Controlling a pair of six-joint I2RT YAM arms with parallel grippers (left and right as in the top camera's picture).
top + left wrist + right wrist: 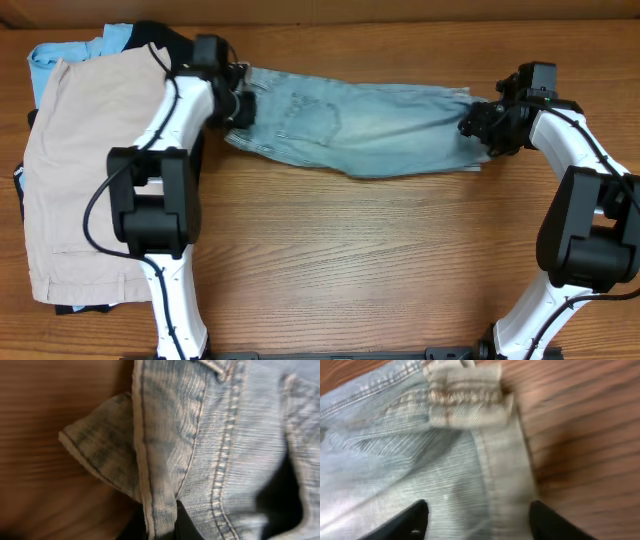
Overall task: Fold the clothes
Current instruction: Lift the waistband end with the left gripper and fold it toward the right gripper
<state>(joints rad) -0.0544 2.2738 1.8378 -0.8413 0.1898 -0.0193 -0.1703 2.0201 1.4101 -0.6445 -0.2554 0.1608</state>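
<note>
The faded light-blue denim shorts [360, 125] lie stretched left to right across the far middle of the table, folded lengthwise, a stitched pocket showing. My left gripper [236, 100] is at their waistband end and is shut on a stitched edge of the denim [160, 505]. My right gripper [478, 125] is at the cuffed hem end; in the right wrist view its fingers [477, 520] are spread open over the hem [465, 397], one finger over cloth and one over bare wood.
A pile of other garments sits at the far left: large beige shorts [75, 170] on top, sky-blue [60, 50] and black [150, 35] cloth beneath. The wooden table [360, 260] extends toward the front. A cardboard wall runs along the back.
</note>
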